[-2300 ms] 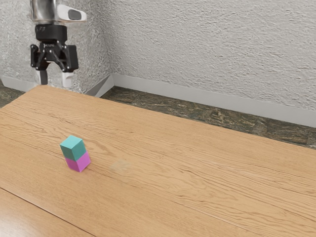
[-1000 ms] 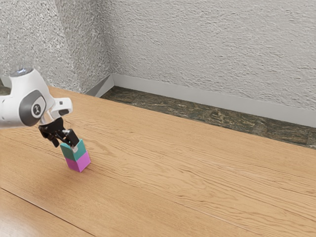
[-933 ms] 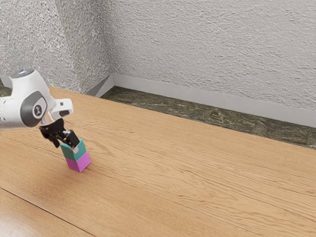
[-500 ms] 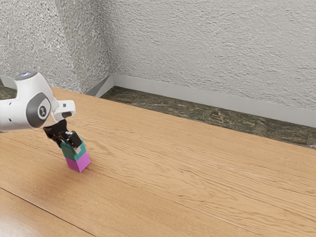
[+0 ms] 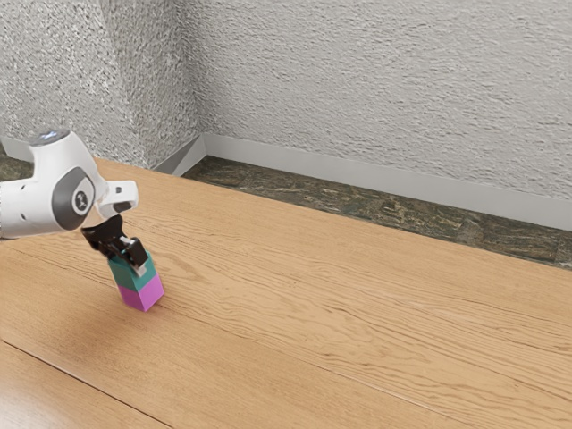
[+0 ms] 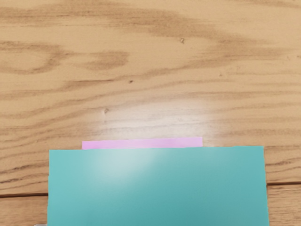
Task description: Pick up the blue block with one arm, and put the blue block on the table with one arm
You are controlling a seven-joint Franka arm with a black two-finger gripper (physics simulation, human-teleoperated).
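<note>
The gripper (image 5: 131, 259) is low over the table, down at the blue block (image 5: 135, 276) and overlapping its upper part. This teal-blue block rests on a magenta block (image 5: 144, 294), which stands on the table. Whether the gripper holds the block cannot be told, since the hand and the block cover the contact. In the wrist view, the large flat face of the blue block (image 6: 157, 188) is close under the hand. A thin strip of the magenta block (image 6: 143, 142) peeks out beyond one edge.
The wooden table (image 5: 340, 313) stretches from the blocks toward the exterior view's right. A dark seam runs across it near the blocks. Beyond the far edge are the stone-patterned floor (image 5: 384, 211) and a rough grey wall (image 5: 375, 89).
My hand came down from above the table's far corner to the blue block. Over the last second it shifted slightly toward the exterior view's right. The blocks remain stacked.
</note>
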